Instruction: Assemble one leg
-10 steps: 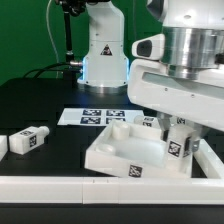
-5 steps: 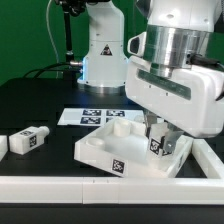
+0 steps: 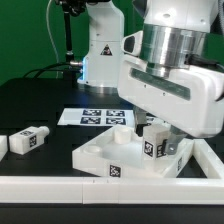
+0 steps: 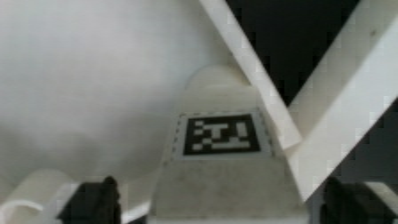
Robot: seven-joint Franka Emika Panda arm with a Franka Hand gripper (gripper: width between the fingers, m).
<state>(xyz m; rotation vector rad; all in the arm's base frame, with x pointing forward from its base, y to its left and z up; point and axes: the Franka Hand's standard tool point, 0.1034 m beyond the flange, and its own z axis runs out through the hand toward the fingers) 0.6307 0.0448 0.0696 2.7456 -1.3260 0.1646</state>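
Note:
My gripper (image 3: 153, 139) is open around a leg (image 3: 149, 150), a small white block with a black-and-white tag, which stands upright on the right part of the large white tray-like panel (image 3: 96, 154). In the wrist view the leg (image 4: 222, 140) fills the space between my two dark fingers (image 4: 100, 200), with the panel's floor (image 4: 89, 80) and a raised rim (image 4: 267, 60) behind it. The leg's lower end is hidden. A second leg (image 3: 28, 141) lies on the black table at the exterior view's left.
The marker board (image 3: 92, 117) lies flat behind the panel. The arm's white base (image 3: 103, 55) stands at the back. A white rail (image 3: 60, 186) runs along the table's front edge, with another rail at the exterior view's right (image 3: 208, 160).
My gripper has moved toward the exterior view's left with the leg in it. The panel has shifted left and turned a little with it.

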